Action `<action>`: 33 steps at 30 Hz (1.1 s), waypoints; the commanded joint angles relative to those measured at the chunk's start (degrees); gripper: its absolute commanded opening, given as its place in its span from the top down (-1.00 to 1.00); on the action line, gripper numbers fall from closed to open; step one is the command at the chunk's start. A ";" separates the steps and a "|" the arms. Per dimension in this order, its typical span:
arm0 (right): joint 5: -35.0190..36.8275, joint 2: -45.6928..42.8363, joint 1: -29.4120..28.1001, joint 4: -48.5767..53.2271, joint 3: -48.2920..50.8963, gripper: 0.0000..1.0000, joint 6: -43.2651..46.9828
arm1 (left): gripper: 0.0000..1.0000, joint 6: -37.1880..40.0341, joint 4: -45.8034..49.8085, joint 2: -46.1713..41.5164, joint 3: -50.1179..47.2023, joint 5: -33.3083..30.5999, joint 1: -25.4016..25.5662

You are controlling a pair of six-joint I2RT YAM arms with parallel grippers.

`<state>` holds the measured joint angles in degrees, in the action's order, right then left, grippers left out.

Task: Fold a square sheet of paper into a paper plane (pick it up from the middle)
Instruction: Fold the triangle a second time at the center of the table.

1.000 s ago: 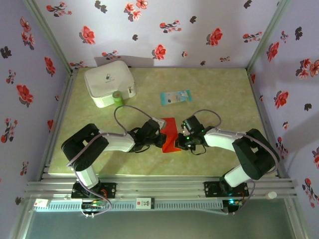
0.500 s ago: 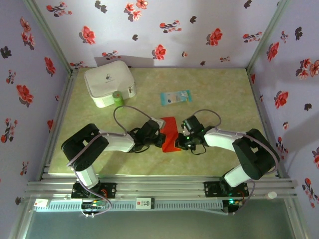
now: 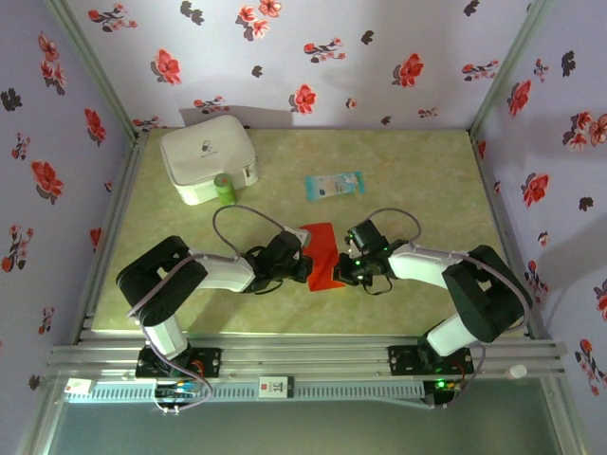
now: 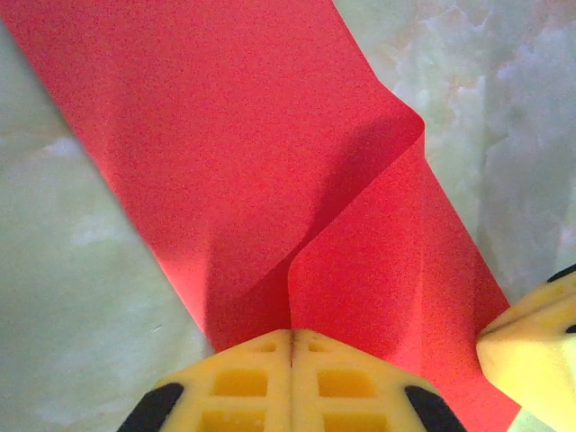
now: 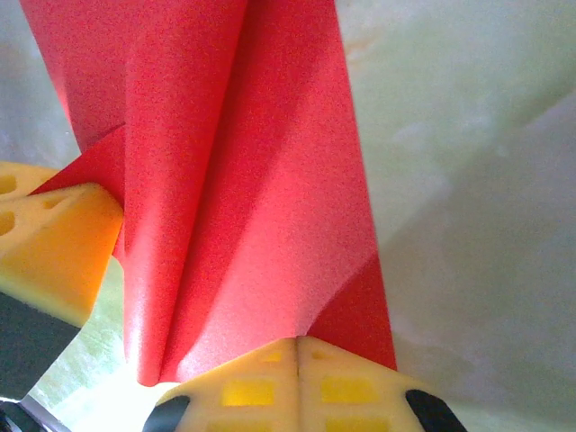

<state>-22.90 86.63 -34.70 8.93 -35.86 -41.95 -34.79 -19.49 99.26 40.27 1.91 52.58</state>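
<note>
- The square sheet of paper [image 3: 322, 248], bright red and partly folded, lies on the tabletop [image 3: 417, 180], right of the white case [image 3: 209, 157] and nearer the arm bases.
- The left gripper [image 4: 291, 337] has its jaws clenched on the sheet's raised crease.
- The right gripper [image 5: 297, 342] has its jaws clenched on the sheet's edge farther from the case.

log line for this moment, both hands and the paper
left hand: shut on red paper | right hand: shut on red paper | state: creased, mid-fold

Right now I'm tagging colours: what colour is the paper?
Plain bright red, no markings. The paper shows best in the left wrist view.
</note>
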 commanded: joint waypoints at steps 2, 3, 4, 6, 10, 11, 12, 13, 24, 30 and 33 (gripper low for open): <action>3.63 0.21 0.77 3.89 0.26 0.98 0.64 | 0.97 1.41 -0.38 -1.17 0.77 -1.56 -0.72; 3.54 0.36 0.77 3.88 0.26 0.97 0.65 | 0.96 1.67 -0.30 -1.14 1.01 -1.57 -0.83; 3.53 0.30 0.78 3.89 0.26 0.97 0.64 | 0.96 1.94 -0.21 -1.09 1.16 -1.65 -0.75; 3.46 0.44 0.77 3.83 0.26 0.97 0.65 | 0.95 2.42 -0.20 -1.09 1.37 -1.71 -0.96; 3.43 0.48 0.77 3.74 0.30 0.97 0.57 | 0.92 3.61 -0.39 -1.20 1.17 -1.61 -1.09; 3.39 0.52 0.77 3.72 0.34 0.97 0.56 | 0.92 3.69 -0.14 -1.19 1.13 -1.62 -1.24; 3.37 0.50 0.78 3.73 0.29 0.97 0.55 | 0.92 3.72 0.05 -1.09 1.13 -1.64 -1.42; 3.36 0.54 0.77 3.62 0.32 0.97 0.56 | 0.92 3.75 -0.09 -1.14 0.97 -1.57 -1.51; 3.35 0.70 0.77 3.62 0.13 0.97 0.47 | 0.88 4.38 -3.09 -0.85 0.96 3.15 -1.61; 3.49 0.66 0.77 3.82 0.07 0.97 0.53 | 0.87 4.55 -2.73 -0.65 1.40 3.89 -1.68; 3.39 0.71 0.77 3.82 0.00 0.97 0.55 | 0.87 4.55 -2.22 -0.31 1.65 3.80 -1.72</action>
<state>-22.90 86.63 -34.50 8.99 -35.90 -41.95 -31.55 -21.39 99.26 40.56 4.91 51.40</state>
